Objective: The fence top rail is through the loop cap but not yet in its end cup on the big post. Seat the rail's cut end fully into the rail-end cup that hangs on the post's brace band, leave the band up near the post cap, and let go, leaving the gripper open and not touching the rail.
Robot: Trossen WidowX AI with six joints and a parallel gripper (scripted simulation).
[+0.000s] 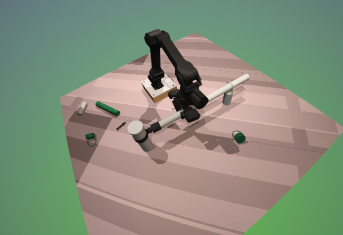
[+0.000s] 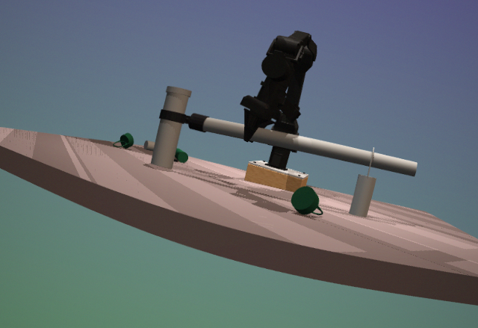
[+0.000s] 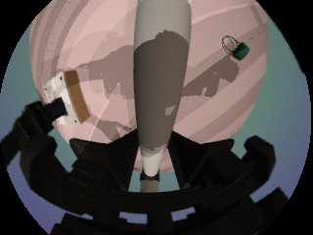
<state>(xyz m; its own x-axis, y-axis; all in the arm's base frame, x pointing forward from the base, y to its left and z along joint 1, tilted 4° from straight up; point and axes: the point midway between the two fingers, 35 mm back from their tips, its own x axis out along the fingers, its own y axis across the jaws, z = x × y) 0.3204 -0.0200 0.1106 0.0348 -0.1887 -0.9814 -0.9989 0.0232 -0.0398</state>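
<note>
The pale rail (image 1: pixel 169 119) (image 2: pixel 328 146) (image 3: pixel 161 93) runs from the black rail-end cup (image 1: pixel 155 127) (image 2: pixel 198 122) through the wire loop cap (image 1: pixel 232 88) (image 2: pixel 370 162) on the short post (image 1: pixel 226 98) (image 2: pixel 361 196). The rail's near end is at the cup's mouth and lines up with it; how deep it sits inside is hidden. The cup hangs on the black brace band (image 1: pixel 142 137) (image 2: pixel 172 116), up near the cap of the big post (image 1: pixel 146 144) (image 2: pixel 165 143). My gripper (image 1: pixel 183 113) (image 2: pixel 249 137) (image 3: pixel 153 130) is shut on the rail, between the cup and the loop.
A green ringed cap (image 1: pixel 239 137) (image 2: pixel 305 199) (image 3: pixel 241 51) lies in front of the rail. Another green cap (image 1: pixel 90 136) (image 2: pixel 126 140), a green rod (image 1: pixel 107 108) (image 2: pixel 181 155), a pale stub (image 1: pixel 82 108) (image 2: pixel 149 145) and a small black bolt (image 1: pixel 120 126) lie beyond the big post.
</note>
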